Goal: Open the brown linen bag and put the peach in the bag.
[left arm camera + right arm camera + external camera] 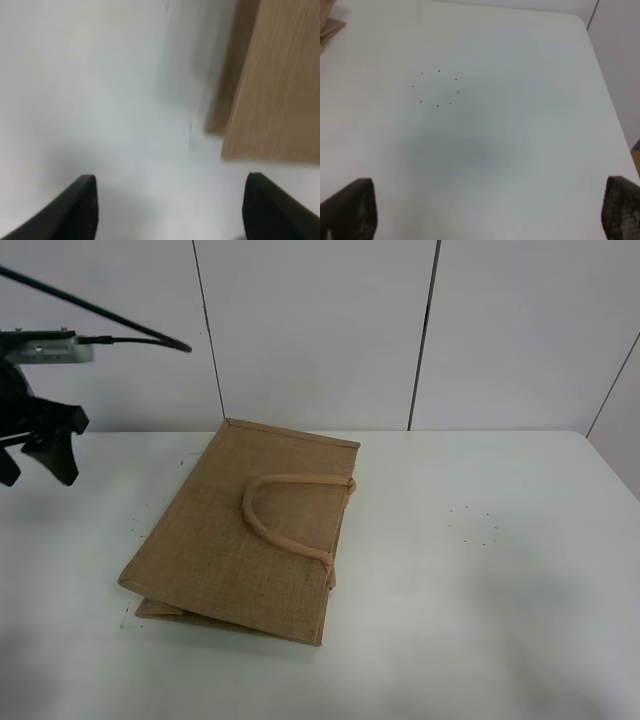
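The brown linen bag (245, 530) lies flat and closed on the white table (480, 570), left of centre, with one beige loop handle (285, 515) on top. The peach is not in view in any frame. My left gripper (35, 445) hangs open above the table's far left, apart from the bag; in the left wrist view its fingers (75, 207) are spread wide, with a corner of the bag (272, 85) beyond them. My right gripper (485, 220) is open over bare table; it is out of the exterior view. A scrap of the bag (327, 30) shows at that view's edge.
A ring of small black dots (472, 525) marks the table right of the bag; it also shows in the right wrist view (437, 87). White wall panels (320, 330) stand behind the table. The table's right edge (615, 125) runs near the right gripper.
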You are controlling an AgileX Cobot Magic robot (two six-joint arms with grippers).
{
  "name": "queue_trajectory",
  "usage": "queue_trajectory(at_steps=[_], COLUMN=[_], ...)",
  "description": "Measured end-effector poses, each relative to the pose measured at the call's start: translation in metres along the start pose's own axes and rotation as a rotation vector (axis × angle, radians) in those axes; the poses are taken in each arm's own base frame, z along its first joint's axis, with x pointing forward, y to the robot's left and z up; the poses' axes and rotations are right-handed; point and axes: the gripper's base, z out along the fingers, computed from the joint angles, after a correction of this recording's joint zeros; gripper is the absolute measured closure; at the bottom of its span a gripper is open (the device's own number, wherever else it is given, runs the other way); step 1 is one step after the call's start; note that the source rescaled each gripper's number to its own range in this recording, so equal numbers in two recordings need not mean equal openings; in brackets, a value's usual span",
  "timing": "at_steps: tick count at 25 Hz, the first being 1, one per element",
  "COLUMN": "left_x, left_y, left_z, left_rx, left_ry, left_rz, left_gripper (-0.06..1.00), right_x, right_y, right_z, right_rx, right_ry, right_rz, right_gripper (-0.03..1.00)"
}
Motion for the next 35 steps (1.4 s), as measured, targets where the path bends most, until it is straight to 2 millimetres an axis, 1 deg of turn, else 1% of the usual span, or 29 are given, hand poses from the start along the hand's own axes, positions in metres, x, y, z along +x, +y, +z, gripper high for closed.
queue_trajectory(at_steps=[7, 10, 13, 15, 16, 22, 25, 31, 35], left_x=[0.093, 0.133, 0.164, 0.179, 0.186, 0.214, 0.232, 0.264, 0.280], left_y=[0.003, 0.004, 0.003, 0.002, 0.001, -0.002, -0.002, -0.001, 0.000], left_z=[0.019, 0.036, 0.049, 0.053, 0.051, 0.028, 0.017, 0.004, 0.001], left_rx=[-0.003, -0.005, 0.014, 0.035, 0.048, 0.096, 0.101, 0.105, 0.105], left_ry=[0.095, 0.146, 0.101, 0.039, 0.008, -0.248, -0.389, -0.624, -0.732], left_rz=[-0.016, -0.017, -0.019, 0.007, 0.017, 0.044, 0.049, 0.057, 0.061], left_gripper=[0.10, 0.10, 0.10, 0.10, 0.10, 0.10, 0.10, 0.10, 0.10], right_x=[0.000, 0.000, 0.000, 0.000, 0.000, 0.000, 0.000, 0.000, 0.000], right_y=[0.000, 0.000, 0.000, 0.000, 0.000, 0.000, 0.000, 0.000, 0.000], right_z=[0.000, 0.000, 0.000, 0.000, 0.000, 0.000, 0.000, 0.000, 0.000], right_rx=[0.000, 0.000, 0.000, 0.000, 0.000, 0.000, 0.000, 0.000, 0.000], right_ry=[0.000, 0.000, 0.000, 0.000, 0.000, 0.000, 0.000, 0.000, 0.000], right_rz=[0.000, 0.000, 0.000, 0.000, 0.000, 0.000, 0.000, 0.000, 0.000], right_gripper=[-0.03, -0.03, -0.03, -0.03, -0.03, -0.03, -0.03, -0.03, -0.03])
